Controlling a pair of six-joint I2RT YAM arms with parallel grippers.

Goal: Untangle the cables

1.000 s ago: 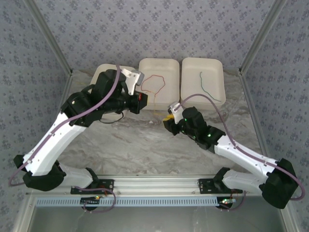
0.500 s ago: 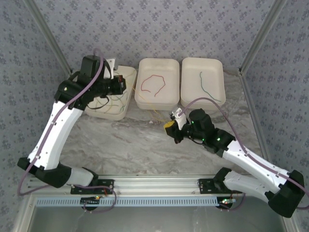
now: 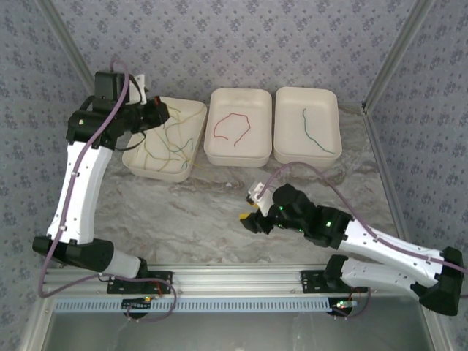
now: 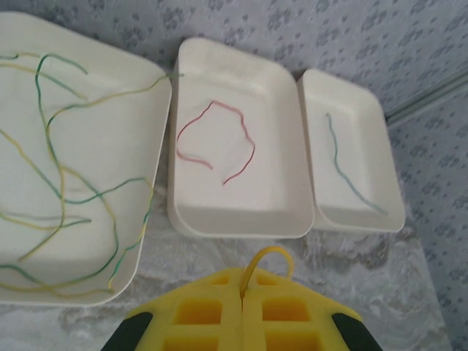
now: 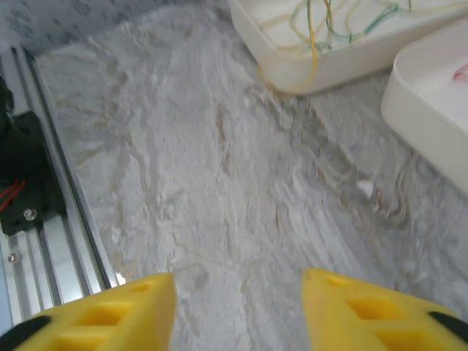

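A tangle of green and yellow cables lies in the left white tray. One red cable lies in the middle tray, and a single green cable in the right tray. My left gripper hangs above the left tray's far corner, shut on a short loop of yellow cable that sticks out past its fingertips. My right gripper is well above the bare tabletop near the front, open with nothing between its fingers.
The marble tabletop stretches in front of the trays. An aluminium rail runs along the near edge, also seen as the rail at the right wrist's left. Patterned walls enclose the back and sides.
My left arm swung from the middle tray back to the left, over the left tray. My right gripper pulled back toward the near edge and opened.
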